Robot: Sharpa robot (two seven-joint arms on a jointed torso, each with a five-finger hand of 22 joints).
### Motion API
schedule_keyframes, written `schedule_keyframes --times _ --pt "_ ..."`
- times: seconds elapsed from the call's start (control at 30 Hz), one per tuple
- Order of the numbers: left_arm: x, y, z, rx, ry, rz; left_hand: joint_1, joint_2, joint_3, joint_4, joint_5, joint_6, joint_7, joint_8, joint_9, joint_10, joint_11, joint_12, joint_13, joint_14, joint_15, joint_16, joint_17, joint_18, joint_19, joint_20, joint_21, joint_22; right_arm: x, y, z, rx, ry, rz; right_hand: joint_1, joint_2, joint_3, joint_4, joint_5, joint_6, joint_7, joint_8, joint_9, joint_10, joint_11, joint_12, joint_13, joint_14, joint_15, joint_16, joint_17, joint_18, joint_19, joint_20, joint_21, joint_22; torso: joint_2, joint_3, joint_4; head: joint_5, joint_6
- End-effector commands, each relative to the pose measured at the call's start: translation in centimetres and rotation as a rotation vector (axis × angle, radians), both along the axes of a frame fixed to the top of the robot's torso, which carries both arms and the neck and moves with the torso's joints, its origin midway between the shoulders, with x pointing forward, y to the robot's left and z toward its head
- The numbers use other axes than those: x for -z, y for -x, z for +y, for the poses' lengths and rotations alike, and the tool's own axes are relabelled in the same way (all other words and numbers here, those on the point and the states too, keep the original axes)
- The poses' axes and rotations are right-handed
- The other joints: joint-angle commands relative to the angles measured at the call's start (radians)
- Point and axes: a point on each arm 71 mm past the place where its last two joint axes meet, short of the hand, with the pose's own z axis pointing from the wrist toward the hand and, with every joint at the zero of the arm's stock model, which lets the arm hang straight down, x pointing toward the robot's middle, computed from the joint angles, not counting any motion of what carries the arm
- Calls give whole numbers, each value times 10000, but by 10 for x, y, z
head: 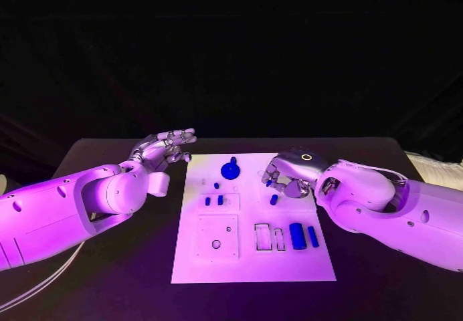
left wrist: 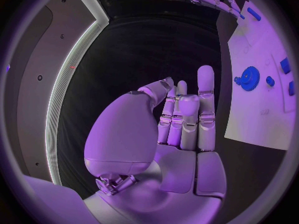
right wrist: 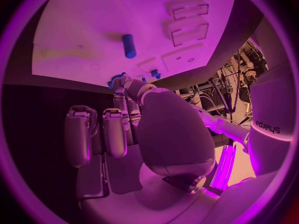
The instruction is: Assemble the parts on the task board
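A black surface carries the white task board, which lies flat at its middle, its long side running away from the robot. Bare surface shows on both sides of the board and beyond its far edge.

The task board lies in the middle of the table. On the board's far part sits a gear-shaped part. Nearer, to the left, two small parts stand side by side. At the near right, two long parts lie side by side. One short part lies near the middle, just beside the right hand. The left hand is beyond the board's far left corner, above the table.
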Motion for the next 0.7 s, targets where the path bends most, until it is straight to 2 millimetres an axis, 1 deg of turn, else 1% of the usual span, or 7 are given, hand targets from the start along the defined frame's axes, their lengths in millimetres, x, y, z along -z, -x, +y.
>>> schedule_keyframes --times 0.03,0.13,0.23,0.37,0.43,0.53,0.7 --pt "-1 0 -3 148 120 -24 -27 47 -43 -23 -35 -87 3 -5 -15 -50 -10 27 9 -54 -16 -70 -9 24 19 21 -20 -9 -3 9 16 -530 -237 -141 -73 29 59 -13 24 104 72 19 258 370 -273 -26 -3 719 20 47 749 34 122 -21 44 641 -4 -6 3 125 -43" --pt "-1 0 -4 182 133 -21 -27 47 -43 -23 -35 -87 3 -5 -15 -50 -10 27 9 -54 -16 -70 -9 24 19 21 -20 -9 -1 15 31 -902 -358 -46 -75 28 63 -16 24 104 73 18 259 371 -272 -28 -4 719 23 49 751 34 122 -20 45 642 -10 -19 12 201 -71" --pt "-1 1 -6 230 153 -19 -27 47 -43 -23 -35 -87 3 -5 -15 -50 -10 27 9 -54 -16 -70 -9 24 19 21 -20 -9 6 21 42 -1195 -439 157 -78 28 75 -23 23 100 77 14 262 371 -270 -34 -7 718 30 46 747 37 116 -16 35 629 -18 -28 1 349 -133" --pt "-1 1 -7 289 177 -16 -28 47 -44 -25 -35 -90 4 -5 -15 -54 -10 31 9 -56 -15 -70 -12 24 19 22 -22 -10 17 26 55 -1472 -504 448 -88 27 99 -38 24 93 88 5 267 371 -260 -46 -15 718 46 49 751 36 115 -7 34 628 3 -20 -2 500 -190" --pt "-1 2 -8 320 188 -11 -30 47 -49 -31 -35 -96 6 -4 -14 -65 -7 41 10 -62 -12 -72 -21 24 18 25 -28 -14 25 30 63 -1634 -533 668 -92 27 114 -48 24 89 95 0 270 371 -254 -53 -20 718 54 48 749 37 112 0 30 622 4 -16 6 611 -265" --pt "-1 2 -9 355 200 -4 -30 47 -49 -31 -35 -96 6 -4 -14 -65 -7 41 10 -62 -12 -72 -21 24 18 25 -28 -14 34 33 69 -1759 -569 903 -92 27 114 -48 24 89 96 0 270 371 -254 -53 -20 718 54 48 749 37 112 0 30 622 9 -20 14 663 -323" --pt "-1 3 -10 400 216 3 -30 47 -49 -31 -35 -96 6 -4 -14 -65 -7 41 10 -62 -12 -72 -21 24 18 25 -28 -14 46 36 77 -1887 -604 1246 -97 26 133 -63 24 83 106 -7 274 371 -245 -61 -26 718 65 49 748 39 109 8 24 615 7 -24 4 721 -363"
